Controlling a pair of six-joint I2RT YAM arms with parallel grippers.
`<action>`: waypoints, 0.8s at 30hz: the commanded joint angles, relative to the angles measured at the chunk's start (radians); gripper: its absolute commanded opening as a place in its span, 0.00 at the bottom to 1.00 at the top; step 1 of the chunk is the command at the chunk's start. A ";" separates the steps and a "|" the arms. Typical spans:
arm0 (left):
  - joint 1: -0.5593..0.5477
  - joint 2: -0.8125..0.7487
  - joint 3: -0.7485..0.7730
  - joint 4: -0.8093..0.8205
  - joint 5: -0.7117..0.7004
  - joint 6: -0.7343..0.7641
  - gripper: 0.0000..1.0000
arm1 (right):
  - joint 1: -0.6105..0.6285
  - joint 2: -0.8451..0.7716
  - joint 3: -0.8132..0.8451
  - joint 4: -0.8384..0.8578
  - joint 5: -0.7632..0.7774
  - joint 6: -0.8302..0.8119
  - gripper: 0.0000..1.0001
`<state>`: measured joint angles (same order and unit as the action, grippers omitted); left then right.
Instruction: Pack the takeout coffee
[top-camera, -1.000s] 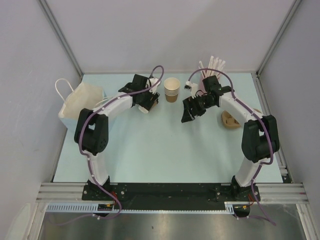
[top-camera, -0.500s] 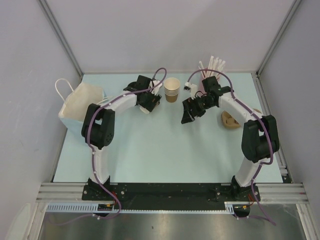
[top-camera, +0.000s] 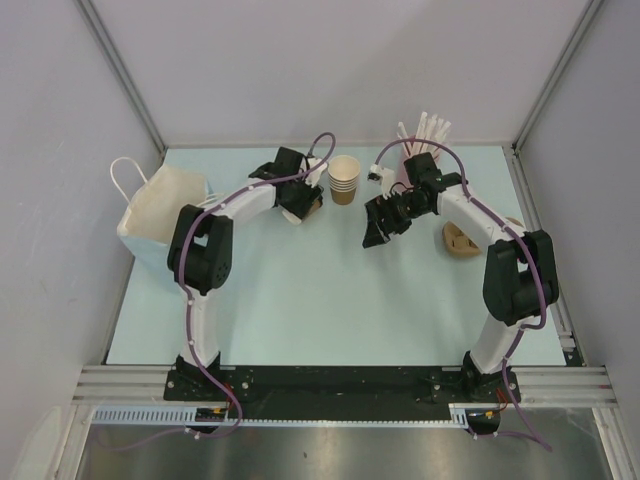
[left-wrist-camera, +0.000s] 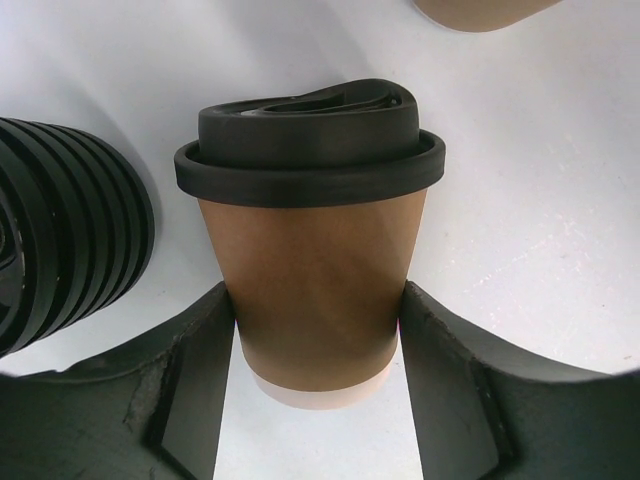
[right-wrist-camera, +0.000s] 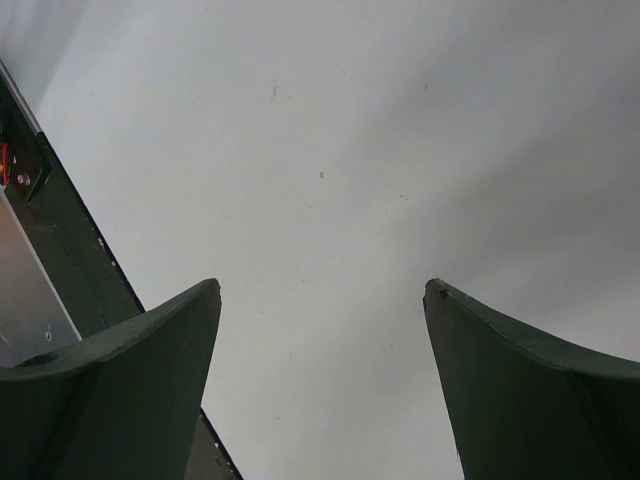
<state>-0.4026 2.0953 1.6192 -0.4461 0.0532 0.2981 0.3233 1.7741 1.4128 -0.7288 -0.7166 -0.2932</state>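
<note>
Takeout coffee (left-wrist-camera: 310, 260): small brown kraft cup, lying on its side in the left wrist view, just left of the stack of lidless cups (top-camera: 343, 180).
Lid (left-wrist-camera: 310, 140): round black plastic, seated on the cup's rim.
Writing: the cup wall that shows is plain brown; the lid's face is too dark to read any lettering.
Left gripper (left-wrist-camera: 317, 300): jaws pressed against both sides of the cup's lower half, clamped on it.
Right gripper (right-wrist-camera: 320, 290): fingers spread wide over bare table (top-camera: 300, 300), to the right of the stack and nearer the arm bases.
Left wrist view only: a ribbed stack of black lids (left-wrist-camera: 70, 240) lying beside the cup, plus a brown cup base at the top edge; the wrist hides both the lids and most of the coffee from above.
Top view only: a cream paper bag (top-camera: 160, 205) with handles, well left of the stack; a pink cup of white sticks (top-camera: 412, 150) right of it; a brown cardboard piece (top-camera: 460, 240) farther right.
</note>
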 joint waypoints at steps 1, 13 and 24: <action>-0.004 0.008 -0.007 -0.054 0.086 0.019 0.42 | -0.003 -0.012 -0.002 -0.001 -0.029 -0.018 0.87; -0.001 -0.141 -0.123 -0.089 0.376 0.117 0.17 | -0.027 -0.048 0.003 0.005 -0.076 -0.006 0.87; 0.002 -0.278 -0.076 -0.469 0.928 0.384 0.20 | -0.030 -0.071 0.071 -0.072 -0.230 -0.041 0.85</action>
<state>-0.4026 1.8912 1.4822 -0.7406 0.7097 0.5320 0.2813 1.7542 1.4391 -0.7509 -0.8631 -0.2855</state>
